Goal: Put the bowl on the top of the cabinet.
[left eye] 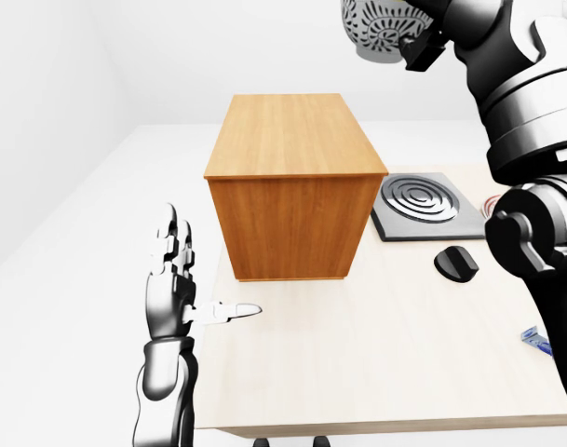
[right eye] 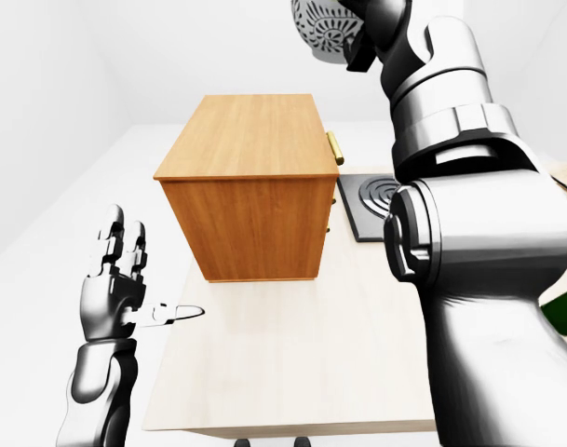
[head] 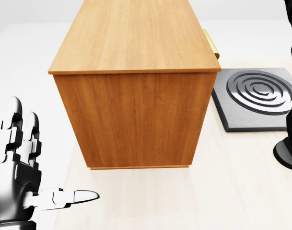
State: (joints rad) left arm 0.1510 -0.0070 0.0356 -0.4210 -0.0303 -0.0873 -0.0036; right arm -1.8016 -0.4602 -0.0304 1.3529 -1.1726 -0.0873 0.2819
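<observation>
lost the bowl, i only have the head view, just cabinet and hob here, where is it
Observer: The bowl is held high in the right hand, at the top of the left-eye view, above the cabinet level.
Operator: is it over the cabinet top
Observer: In both eye views it sits up and to the right of the top's far end; I cannot tell whether it is truly over it.
Operator: left hand busy?
Observer: No, the left hand is empty, fingers spread, beside the table's left edge.
</observation>
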